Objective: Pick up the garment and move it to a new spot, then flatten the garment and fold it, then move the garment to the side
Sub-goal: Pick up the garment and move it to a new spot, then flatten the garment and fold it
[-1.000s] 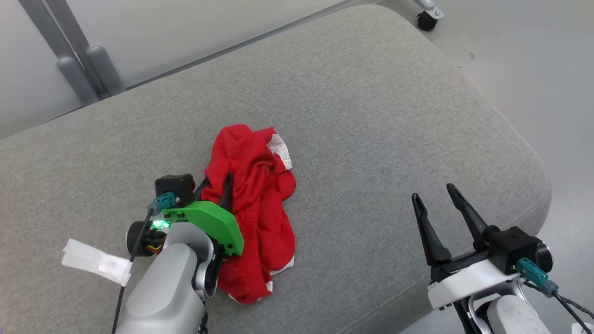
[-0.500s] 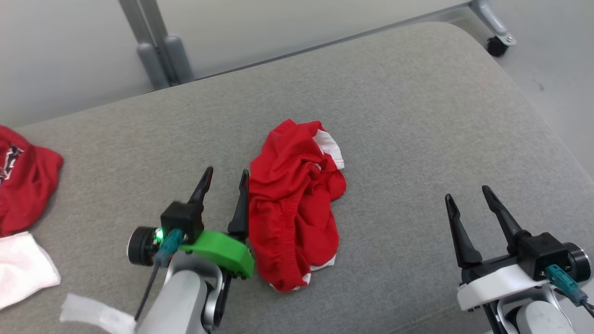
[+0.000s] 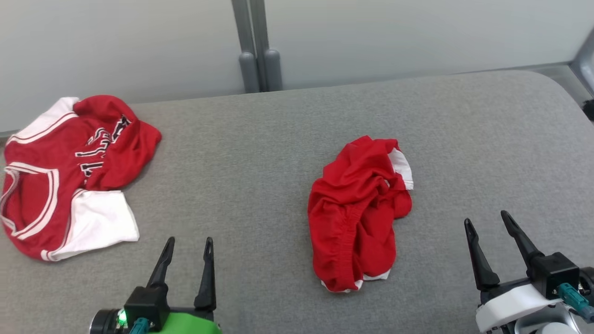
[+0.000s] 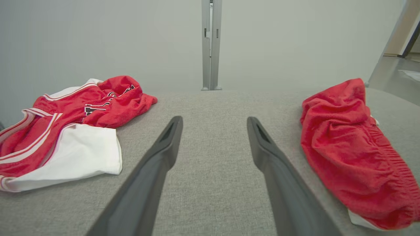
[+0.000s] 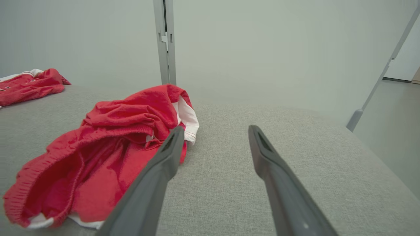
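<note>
Lying crumpled near the middle of the grey cushion (image 3: 260, 139), the red shorts (image 3: 357, 213) show white trim at far and near edges. Left gripper (image 3: 190, 240) at lower left, fingers spread, nothing between them, well apart from the shorts. Right gripper (image 3: 486, 218) at lower right, also spread and empty, near the shorts' right side, not touching. Red and white jersey (image 3: 69, 176) with dark lettering bunched at the cushion's left end. Grey post (image 3: 257, 46) stands behind the cushion against a pale wall.
</note>
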You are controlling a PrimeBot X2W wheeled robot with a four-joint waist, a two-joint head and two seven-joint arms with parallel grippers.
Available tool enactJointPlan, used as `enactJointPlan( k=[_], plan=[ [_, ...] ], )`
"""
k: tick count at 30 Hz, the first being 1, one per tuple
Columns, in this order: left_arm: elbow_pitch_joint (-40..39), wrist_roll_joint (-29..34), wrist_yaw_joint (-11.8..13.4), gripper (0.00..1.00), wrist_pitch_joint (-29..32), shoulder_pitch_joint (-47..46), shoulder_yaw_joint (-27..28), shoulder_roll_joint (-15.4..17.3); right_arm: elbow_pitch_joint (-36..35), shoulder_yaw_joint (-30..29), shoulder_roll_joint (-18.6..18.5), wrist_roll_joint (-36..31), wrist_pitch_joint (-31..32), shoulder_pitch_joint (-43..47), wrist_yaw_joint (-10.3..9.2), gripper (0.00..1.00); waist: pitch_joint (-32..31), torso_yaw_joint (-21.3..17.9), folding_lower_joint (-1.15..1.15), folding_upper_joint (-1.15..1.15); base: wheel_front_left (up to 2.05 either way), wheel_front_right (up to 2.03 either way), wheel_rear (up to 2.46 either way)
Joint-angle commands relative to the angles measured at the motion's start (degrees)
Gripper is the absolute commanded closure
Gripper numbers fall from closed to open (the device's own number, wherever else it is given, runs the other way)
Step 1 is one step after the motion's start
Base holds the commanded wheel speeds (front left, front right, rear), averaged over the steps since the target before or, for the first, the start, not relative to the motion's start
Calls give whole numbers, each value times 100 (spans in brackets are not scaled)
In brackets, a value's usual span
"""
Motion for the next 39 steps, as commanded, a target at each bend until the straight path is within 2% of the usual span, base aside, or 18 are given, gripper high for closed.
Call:
enactJointPlan(
  k=[1,8,14,19,22,25,30,33,37,39],
  plan=[
    [12,68,-57,0,5,158,107,-2,64,-12,10,-42,-18,103,-8,0,-245,431,0,0,0,0,0],
    [47,234,-309,0,5,438,560,-45,341,-63,113,-68,-18,183,-8,0,-266,533,0,0,0,0,0],
    [61,291,-495,0,4,361,700,-68,444,-113,183,-77,-18,235,-8,0,-233,472,0,0,0,0,0],
    [73,311,-535,0,5,295,699,-77,496,-65,200,-67,-18,123,-8,0,-200,362,0,0,0,0,0],
    [34,198,-571,0,4,206,512,-79,501,-21,195,-40,-18,30,-8,0,-167,249,0,0,0,0,0],
    [-98,150,-676,0,4,-31,-11,-83,480,-3,174,-11,-18,-17,-7,0,-112,126,0,0,0,0,0],
    [-70,147,-829,0,5,-691,-1702,-67,482,63,179,14,-18,-139,-8,0,13,-183,0,0,0,0,0],
    [220,-42,-843,0,113,-1263,-2820,-69,463,115,233,54,-18,-245,-8,0,181,-467,0,0,0,0,0],
    [867,-424,-838,0,450,-1942,-4032,100,489,142,291,105,-18,-357,-7,0,351,-848,0,0,0,0,0],
    [1203,-636,-836,0,586,-2146,-4224,160,503,141,324,111,-18,-376,-8,0,411,-1039,0,0,0,0,0]
  ],
)
